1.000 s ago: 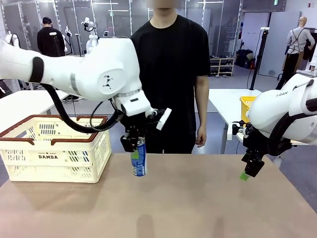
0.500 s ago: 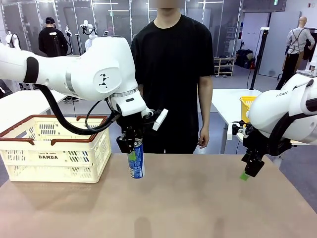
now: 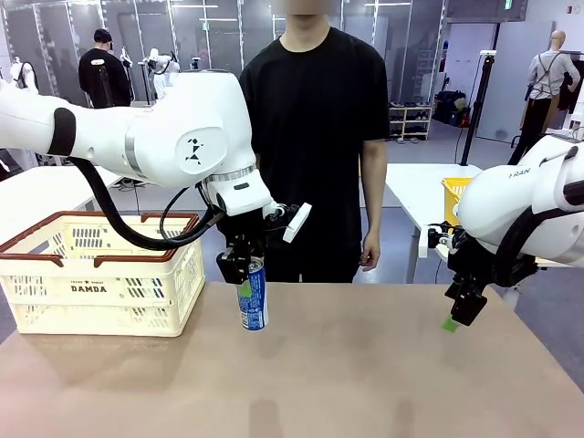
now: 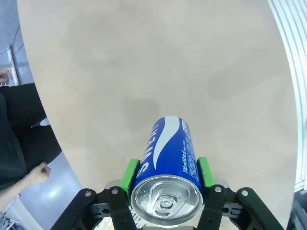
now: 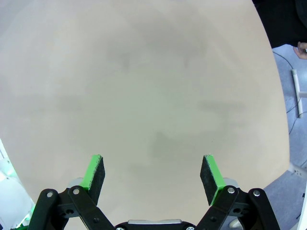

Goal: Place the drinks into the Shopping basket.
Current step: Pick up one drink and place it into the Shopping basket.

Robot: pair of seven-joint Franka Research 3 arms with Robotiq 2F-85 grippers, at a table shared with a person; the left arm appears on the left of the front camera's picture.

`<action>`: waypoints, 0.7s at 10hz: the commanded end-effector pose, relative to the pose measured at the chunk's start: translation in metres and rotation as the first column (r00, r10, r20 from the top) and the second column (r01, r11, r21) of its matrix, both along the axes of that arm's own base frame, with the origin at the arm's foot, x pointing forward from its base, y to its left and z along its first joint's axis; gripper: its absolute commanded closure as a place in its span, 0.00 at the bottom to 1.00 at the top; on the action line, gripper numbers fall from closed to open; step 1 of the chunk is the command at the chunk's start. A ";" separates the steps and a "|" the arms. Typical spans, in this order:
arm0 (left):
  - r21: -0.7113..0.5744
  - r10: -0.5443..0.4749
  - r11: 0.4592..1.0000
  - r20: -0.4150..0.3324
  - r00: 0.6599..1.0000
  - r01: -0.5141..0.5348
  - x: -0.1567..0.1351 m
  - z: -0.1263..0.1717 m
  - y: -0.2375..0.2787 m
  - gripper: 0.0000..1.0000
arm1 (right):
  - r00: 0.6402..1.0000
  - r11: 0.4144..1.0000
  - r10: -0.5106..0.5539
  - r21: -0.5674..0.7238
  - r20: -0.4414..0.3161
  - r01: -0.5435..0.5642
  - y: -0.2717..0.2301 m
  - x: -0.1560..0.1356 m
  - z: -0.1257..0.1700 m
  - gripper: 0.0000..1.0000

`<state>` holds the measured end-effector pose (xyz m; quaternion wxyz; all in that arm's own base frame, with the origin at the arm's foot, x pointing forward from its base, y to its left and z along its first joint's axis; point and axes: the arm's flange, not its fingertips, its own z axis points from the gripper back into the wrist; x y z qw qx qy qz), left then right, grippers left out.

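Left of centre in the front view, the left gripper (image 3: pixel 246 271) hangs straight down from its bent white arm, pinching a blue can (image 3: pixel 253 297) near its top, right of the basket (image 3: pixel 100 274). Held so high, the can could swing or clip the brown rim. At the right edge, the right gripper (image 5: pixel 151 173) hangs spread wide, holding nothing.

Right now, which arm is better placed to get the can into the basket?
Left. Its gripper is shut on the slim blue metal can with white markings, right beside the cream-white slotted plastic basket. The right gripper hangs open at the table's opposite end.
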<state>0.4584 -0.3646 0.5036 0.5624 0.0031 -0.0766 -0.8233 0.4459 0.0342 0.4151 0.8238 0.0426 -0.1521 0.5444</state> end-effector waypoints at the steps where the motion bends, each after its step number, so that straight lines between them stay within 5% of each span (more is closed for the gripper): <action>1: -0.040 -0.025 0.999 0.036 0.999 0.026 -0.003 0.027 0.016 0.42 | 1.000 1.000 0.005 -0.005 -0.005 -0.005 -0.001 -0.002 0.001 0.00; 3: -0.061 0.042 0.997 0.098 0.994 -0.037 -0.012 0.071 0.064 0.42 | 1.000 1.000 0.005 -0.005 -0.005 -0.005 -0.001 -0.002 0.001 0.00; 7: -0.022 0.195 0.981 0.097 0.976 -0.194 0.007 0.127 0.160 0.42 | 1.000 1.000 0.005 -0.005 -0.005 -0.005 -0.001 -0.002 0.001 0.00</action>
